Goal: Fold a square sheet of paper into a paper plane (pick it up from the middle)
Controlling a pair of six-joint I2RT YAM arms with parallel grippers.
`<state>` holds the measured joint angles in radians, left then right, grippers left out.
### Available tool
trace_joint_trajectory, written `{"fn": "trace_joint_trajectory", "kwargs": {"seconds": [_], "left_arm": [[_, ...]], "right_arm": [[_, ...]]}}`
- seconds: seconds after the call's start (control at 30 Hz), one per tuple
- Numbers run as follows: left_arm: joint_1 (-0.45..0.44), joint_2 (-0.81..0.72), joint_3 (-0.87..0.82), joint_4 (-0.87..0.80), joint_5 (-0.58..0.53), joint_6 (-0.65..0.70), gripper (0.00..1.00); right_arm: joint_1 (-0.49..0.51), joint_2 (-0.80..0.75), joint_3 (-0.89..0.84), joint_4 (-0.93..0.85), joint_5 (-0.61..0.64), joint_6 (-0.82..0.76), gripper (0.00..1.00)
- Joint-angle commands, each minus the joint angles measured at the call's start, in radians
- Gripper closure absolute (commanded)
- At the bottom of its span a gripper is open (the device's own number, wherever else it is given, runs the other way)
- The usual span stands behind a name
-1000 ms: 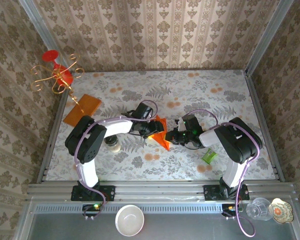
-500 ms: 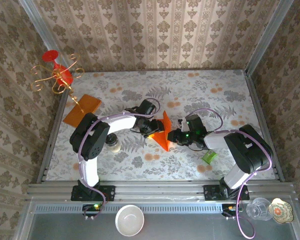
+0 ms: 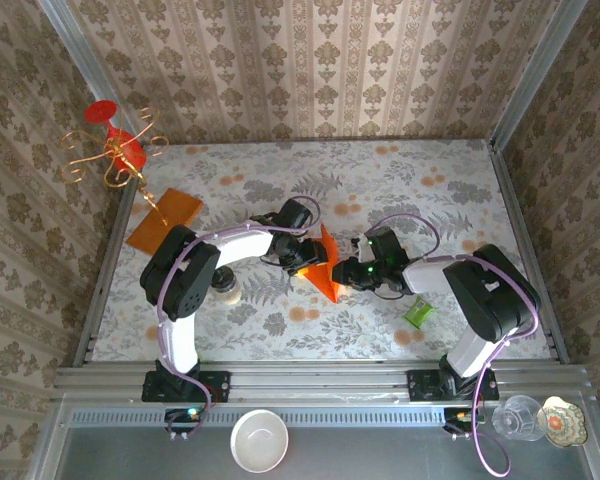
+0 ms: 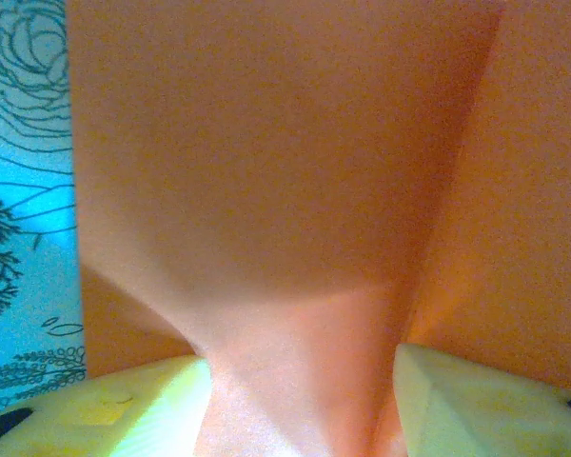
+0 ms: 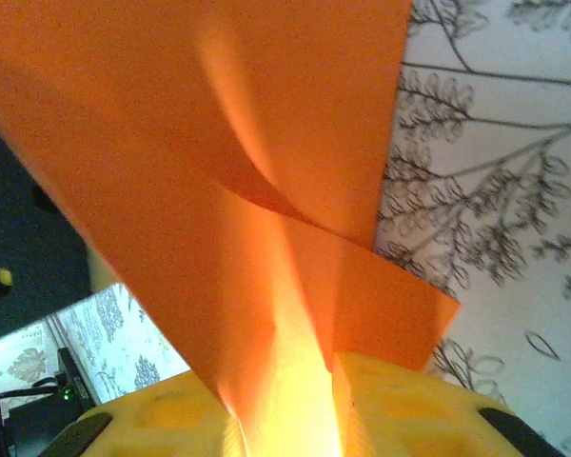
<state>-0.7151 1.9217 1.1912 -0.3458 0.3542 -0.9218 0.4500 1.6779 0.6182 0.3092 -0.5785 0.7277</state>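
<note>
1. My left gripper [image 4: 300, 409] is part open over the square sheet of paper [image 4: 285, 190]. In the left wrist view, its two pale fingers stand wide apart over the bright red-orange sheet. The sheet stretches wide above them.
2. My right gripper [image 5: 285, 405] is part open around the same sheet from the opposite side. In the right wrist view, its yellow fingers are a little apart, with a thin run of paper passing down between them.
3. The sheet is creased. In the right wrist view one layer overlaps another, and a corner juts out to the right over the flower-patterned tabletop [image 5: 495, 190].
4. From above, my two grippers face each other near the middle of the tabletop with the sheet between them. The sheet shows as a pointed triangle, with its tip toward the far wall and a lower corner toward the near edge.
5. A small jar [image 3: 225, 288] stands just beside my left arm. A small green thing [image 3: 418, 313] lies near my right arm.
6. A duller amber-orange flat sheet [image 3: 165, 218] lies at the far left, well apart from my grippers. A gold wire stand [image 3: 115, 150] with red pieces on it is beyond that sheet.
7. On the near ledge are a white bowl [image 3: 258, 440], a clear glass [image 3: 518, 418] and a small dish [image 3: 562, 420].
</note>
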Motion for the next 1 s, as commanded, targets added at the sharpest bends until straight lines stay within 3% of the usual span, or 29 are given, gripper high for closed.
{"fn": "trace_joint_trajectory", "kwargs": {"seconds": [0.0,0.57,0.73,0.97], "left_arm": [[-0.007,0.077,-0.061,-0.136,-0.061,0.012,0.43],[-0.006,0.069,-0.067,-0.130,-0.048,0.014,0.42],[-0.004,0.058,-0.068,-0.127,-0.041,0.014,0.42],[0.000,0.059,-0.062,-0.127,-0.032,0.017,0.41]], "right_arm": [[0.014,0.026,0.032,-0.023,0.019,-0.030,0.70],[0.050,0.053,0.067,-0.040,0.051,-0.096,0.70],[0.070,0.016,0.057,-0.071,0.118,-0.129,0.67],[0.125,-0.082,0.043,-0.156,0.302,-0.163,0.58]]}}
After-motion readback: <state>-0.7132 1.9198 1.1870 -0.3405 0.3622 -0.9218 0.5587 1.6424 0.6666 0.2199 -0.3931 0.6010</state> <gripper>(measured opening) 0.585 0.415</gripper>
